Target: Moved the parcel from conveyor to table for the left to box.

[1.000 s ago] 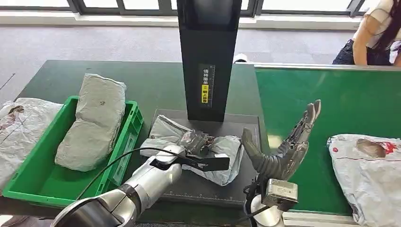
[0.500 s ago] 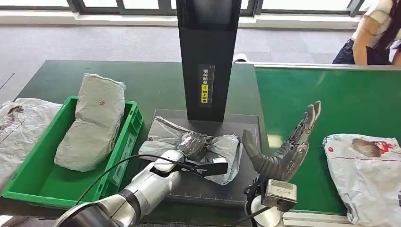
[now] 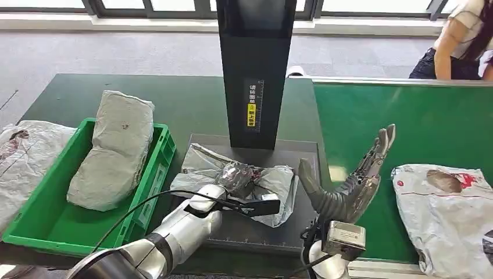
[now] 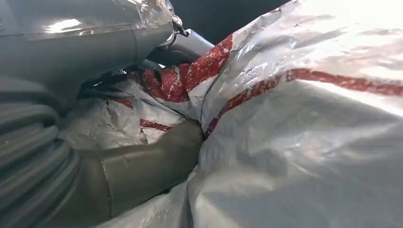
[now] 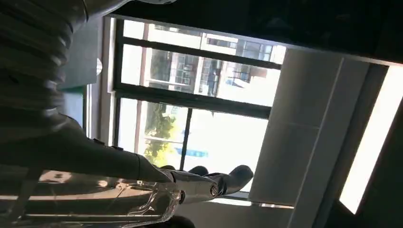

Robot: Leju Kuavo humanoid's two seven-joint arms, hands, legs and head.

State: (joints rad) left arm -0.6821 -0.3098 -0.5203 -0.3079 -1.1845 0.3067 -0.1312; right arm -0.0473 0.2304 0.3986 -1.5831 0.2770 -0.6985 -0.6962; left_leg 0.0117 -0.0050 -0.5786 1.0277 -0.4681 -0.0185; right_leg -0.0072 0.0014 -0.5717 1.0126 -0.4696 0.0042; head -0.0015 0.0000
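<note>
- Left hand (image 3: 237,177) closed on crumpled grey parcel (image 3: 203,168) atop dark scanner plate (image 3: 256,229) on counter (image 3: 180,104); fingers largely buried in the wrap.
- Left wrist view: thumb (image 4: 147,161) pressed into red-printed plastic; remaining fingers hidden.
- Right hand (image 3: 349,180) raised beside green conveyor (image 3: 418,128), fingers spread, holding nothing.
- Second parcel (image 3: 447,215) on conveyor, cut off at frame edge.
- Grey bag (image 3: 113,151) in green crate (image 3: 40,226).
</note>
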